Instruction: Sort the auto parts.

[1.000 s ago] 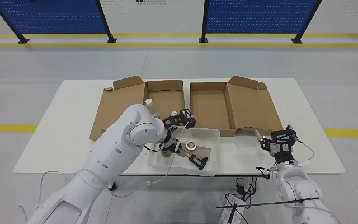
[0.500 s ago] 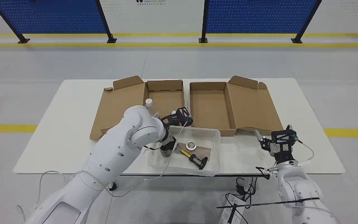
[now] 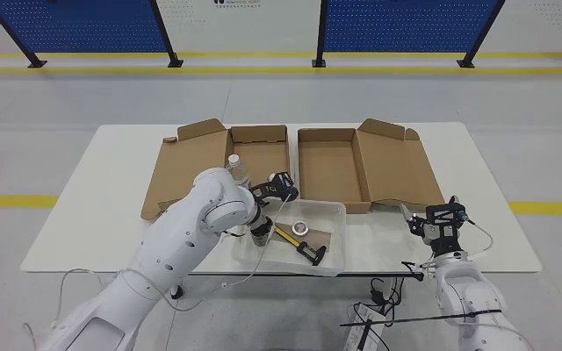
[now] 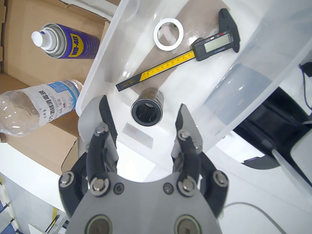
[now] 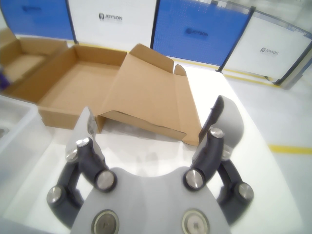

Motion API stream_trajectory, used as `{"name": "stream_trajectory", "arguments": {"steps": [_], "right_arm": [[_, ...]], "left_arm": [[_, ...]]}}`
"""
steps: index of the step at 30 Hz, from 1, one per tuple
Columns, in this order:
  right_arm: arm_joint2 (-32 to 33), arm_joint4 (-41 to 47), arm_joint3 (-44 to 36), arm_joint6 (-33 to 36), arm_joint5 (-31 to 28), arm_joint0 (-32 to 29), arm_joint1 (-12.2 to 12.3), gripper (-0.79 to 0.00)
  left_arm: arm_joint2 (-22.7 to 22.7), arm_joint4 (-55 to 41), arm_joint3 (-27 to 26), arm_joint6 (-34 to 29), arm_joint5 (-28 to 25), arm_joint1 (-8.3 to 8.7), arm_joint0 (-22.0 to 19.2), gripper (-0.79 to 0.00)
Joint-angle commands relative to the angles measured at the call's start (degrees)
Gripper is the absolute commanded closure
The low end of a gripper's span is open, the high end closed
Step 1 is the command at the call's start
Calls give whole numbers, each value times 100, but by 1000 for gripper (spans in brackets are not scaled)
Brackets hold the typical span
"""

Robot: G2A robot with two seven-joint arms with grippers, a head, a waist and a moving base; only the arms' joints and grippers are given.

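From above, we find the left arm (image 3: 215, 211) covering most of the plastic bottle (image 3: 234, 161) and the clear bin's (image 3: 332, 209) left end. The left wrist view cuts off one end of the bottle. In the right wrist view, the spray can (image 5: 3, 80) is a purple blur at the edge.

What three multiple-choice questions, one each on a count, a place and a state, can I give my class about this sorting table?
1. How many loose things lie in the clear bin? A one; B three; C five.
2. Where is the spray can? A in the bin; B on the bare table; C in the left cardboard box.
3. How does the left gripper stand? A open; B shut on nothing; C shut on a part.
Key: 1 B, the ring, the caliper and the black cylinder lie there. 2 C, it is beside the bottle in that box. 3 A, its fingers stand apart, holding nothing.
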Motion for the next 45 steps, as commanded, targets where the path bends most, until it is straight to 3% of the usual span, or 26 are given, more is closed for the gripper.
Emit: {"name": "stream_trajectory", "arguments": {"steps": [1,11,17,45], "right_arm": [[0,0,0,0,0,0,0,-785],[0,0,0,0,0,0,0,-785],[0,0,0,0,0,0,0,-785],[0,0,0,0,0,0,0,-785]], "left_arm": [[79,26,21,-7,7,-2,-17,-483],[260,96,329,21,46,-26,-124,-431],[389,225,433,-16,157,-61,-235,-354],[860,435,1213,-126,241,-228,-614,-363]]}}
